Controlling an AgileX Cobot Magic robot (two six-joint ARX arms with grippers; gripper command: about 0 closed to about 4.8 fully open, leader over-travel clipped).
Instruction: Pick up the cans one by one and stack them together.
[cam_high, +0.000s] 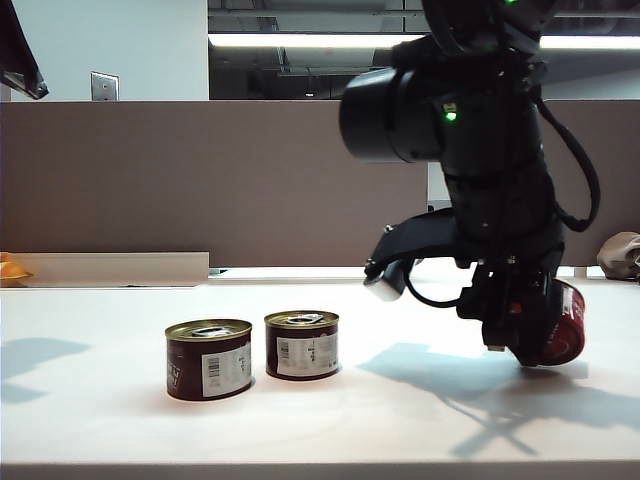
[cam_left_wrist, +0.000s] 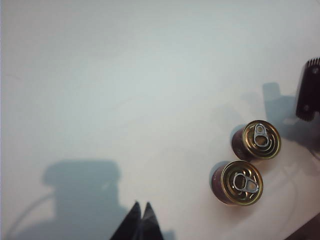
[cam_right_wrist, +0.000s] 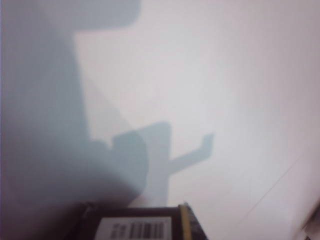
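Note:
Two cans stand upright side by side on the white table (cam_high: 100, 420), one (cam_high: 208, 358) to the left of the other (cam_high: 301, 344), each with a gold lid, a dark red label and a barcode panel. The left wrist view sees both from above, one can (cam_left_wrist: 255, 140) beside the other can (cam_left_wrist: 242, 182). My left gripper (cam_left_wrist: 141, 209) is shut and empty, well away from them. On the right, my right gripper (cam_high: 545, 340) is shut on a third can (cam_high: 566, 322), tipped on its side just above the table. The barcode of the held can (cam_right_wrist: 142, 226) fills the near edge of the right wrist view.
A low white ledge (cam_high: 110, 268) runs along the back left with an orange object (cam_high: 12, 268) at its end. A beige lump (cam_high: 620, 255) lies at the far right. A grey partition closes the back. The right arm's bulk (cam_high: 480, 150) hangs over the right half.

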